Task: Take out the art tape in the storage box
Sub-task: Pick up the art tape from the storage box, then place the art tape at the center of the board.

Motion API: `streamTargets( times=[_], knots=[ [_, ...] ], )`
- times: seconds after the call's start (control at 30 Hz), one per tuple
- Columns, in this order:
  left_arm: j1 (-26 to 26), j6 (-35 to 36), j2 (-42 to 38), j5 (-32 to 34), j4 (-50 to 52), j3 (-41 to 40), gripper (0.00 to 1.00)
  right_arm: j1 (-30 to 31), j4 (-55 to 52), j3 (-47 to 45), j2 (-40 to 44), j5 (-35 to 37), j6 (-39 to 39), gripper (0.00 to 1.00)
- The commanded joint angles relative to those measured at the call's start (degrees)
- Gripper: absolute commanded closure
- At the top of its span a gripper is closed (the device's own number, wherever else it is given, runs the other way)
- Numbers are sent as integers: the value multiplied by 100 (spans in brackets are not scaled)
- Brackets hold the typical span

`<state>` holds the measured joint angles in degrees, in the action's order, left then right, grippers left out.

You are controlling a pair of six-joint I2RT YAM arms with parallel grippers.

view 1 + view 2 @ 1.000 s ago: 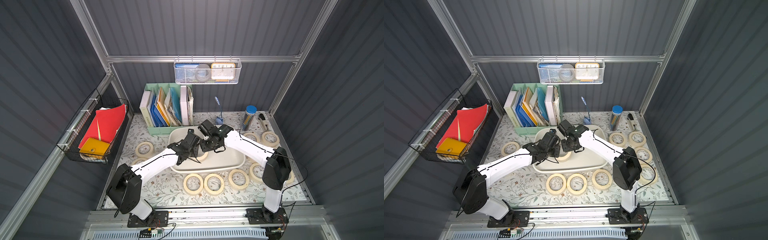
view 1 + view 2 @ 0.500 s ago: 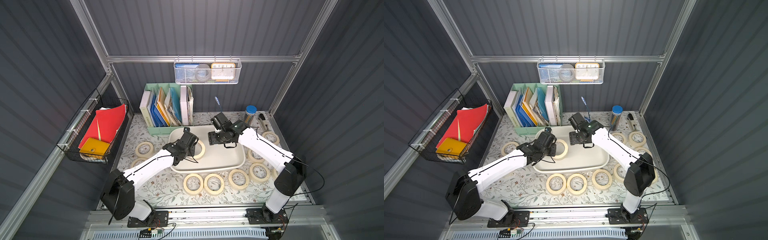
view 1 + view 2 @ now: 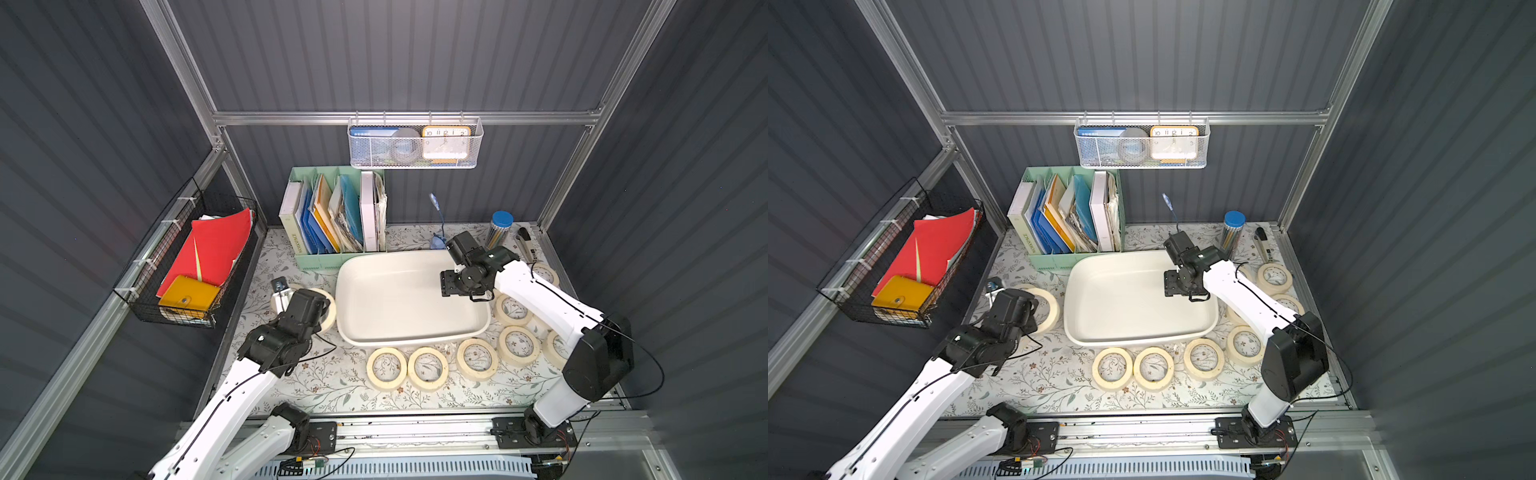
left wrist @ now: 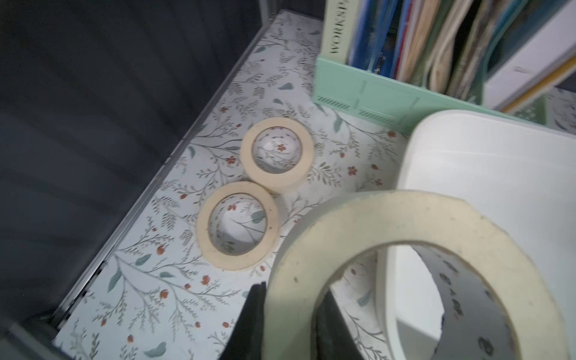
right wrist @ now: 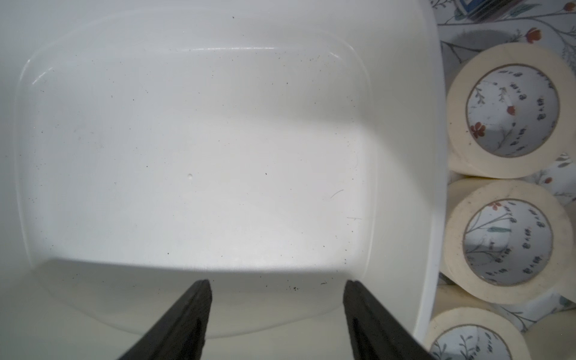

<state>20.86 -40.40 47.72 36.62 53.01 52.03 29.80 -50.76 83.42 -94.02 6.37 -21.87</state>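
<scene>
Left wrist view: tape roll (image 4: 389,218) held just outside the box (image 4: 498,174), not yet set down.
Left gripper (image 4: 290,314) pinches its wall; right gripper (image 5: 277,311) hangs open and empty above the box. Released this near the edge, it may tumble back in.

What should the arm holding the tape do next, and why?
Probably lower the roll and let go on the mat. The left gripper is shut on it, already outside the box, and the box looks empty.
</scene>
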Motion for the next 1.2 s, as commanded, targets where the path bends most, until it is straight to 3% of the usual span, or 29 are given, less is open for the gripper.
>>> streamTargets(
  times=[0.0, 0.33, 0.9, 1.03, 1.17],
  knots=[
    [-272, -788, -64, -91, 661, -152, 100, -57, -57, 4, -31, -117, 143, 27],
    [-305, -1820, -237, -835, 336, -1359, 100, -322, -50, -208, 102, -240, 297, 27],
    [-302, -1705, 408, -1526, -1163, -2532, 99, -569, 110, -457, 114, -351, 301, 28],
    [-302, -1595, 491, -1592, -1386, -2657, 72, -581, 123, -462, 104, -355, 246, 28],
    [-302, -1496, 586, -1641, -1557, -2660, 59, -582, 127, -495, 121, -407, 231, 27]
  ],
)
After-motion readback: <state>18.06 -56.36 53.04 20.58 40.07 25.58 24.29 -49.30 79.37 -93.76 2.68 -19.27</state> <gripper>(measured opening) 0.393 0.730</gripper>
